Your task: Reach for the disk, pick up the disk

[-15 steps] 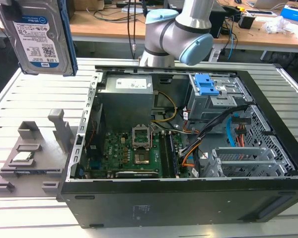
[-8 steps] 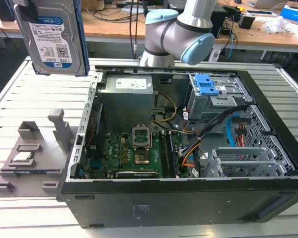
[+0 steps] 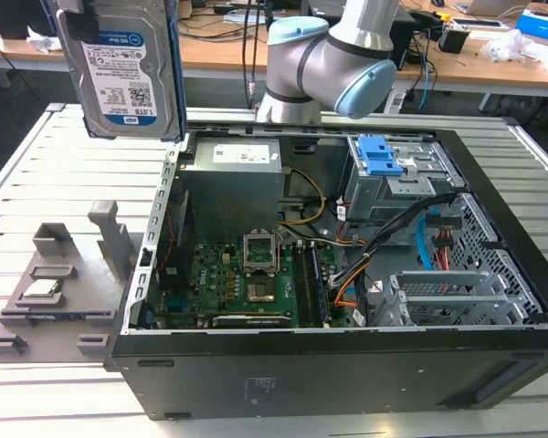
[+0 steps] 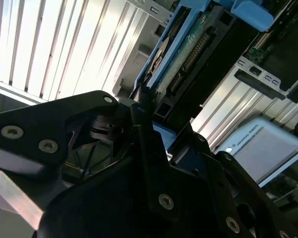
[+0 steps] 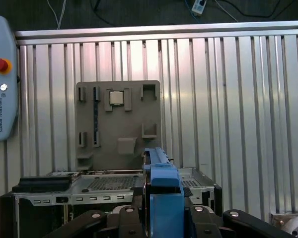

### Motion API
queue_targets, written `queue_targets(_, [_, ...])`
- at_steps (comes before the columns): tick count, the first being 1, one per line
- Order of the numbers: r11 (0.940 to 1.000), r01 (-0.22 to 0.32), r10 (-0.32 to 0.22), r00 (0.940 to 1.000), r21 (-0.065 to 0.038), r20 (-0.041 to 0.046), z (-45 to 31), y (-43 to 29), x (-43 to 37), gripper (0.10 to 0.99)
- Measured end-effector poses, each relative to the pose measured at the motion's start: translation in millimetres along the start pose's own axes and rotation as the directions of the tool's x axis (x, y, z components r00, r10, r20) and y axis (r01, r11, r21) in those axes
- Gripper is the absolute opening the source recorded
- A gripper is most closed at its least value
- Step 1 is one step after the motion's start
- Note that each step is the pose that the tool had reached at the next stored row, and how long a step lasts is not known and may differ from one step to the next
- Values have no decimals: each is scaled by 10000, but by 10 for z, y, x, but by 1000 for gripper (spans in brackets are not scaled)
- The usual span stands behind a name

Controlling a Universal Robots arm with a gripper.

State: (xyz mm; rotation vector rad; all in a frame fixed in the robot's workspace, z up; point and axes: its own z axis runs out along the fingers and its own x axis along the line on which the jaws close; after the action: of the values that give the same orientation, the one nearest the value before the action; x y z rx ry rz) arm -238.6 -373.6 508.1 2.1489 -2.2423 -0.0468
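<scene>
Black, bolted links of the gripper (image 5: 164,214) clamp tight on the blue plastic carrier of the disk (image 3: 128,68), a flat silver metal slab with a white-and-blue label. It hangs upright in the air over the ribbed metal table (image 3: 27,182), beside the open black case (image 3: 347,383), at the exterior view's left.

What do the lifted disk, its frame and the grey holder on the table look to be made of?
Disk: bare silver metal casing, dull sheen, with a paper-like label. Its frame: blue plastic, probably, matte and uniformly coloured. Grey holder: likely moulded or printed plastic, flat matte grey.
</scene>
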Motion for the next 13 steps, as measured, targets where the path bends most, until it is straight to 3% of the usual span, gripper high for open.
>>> queue_targets(5, [10000, 0, 0, 10000, -5, -1, -10, -213, -10, 369])
queue_targets(13, [10000, -1, 1, 10000, -11, -1, -23, -478, -23, 369])
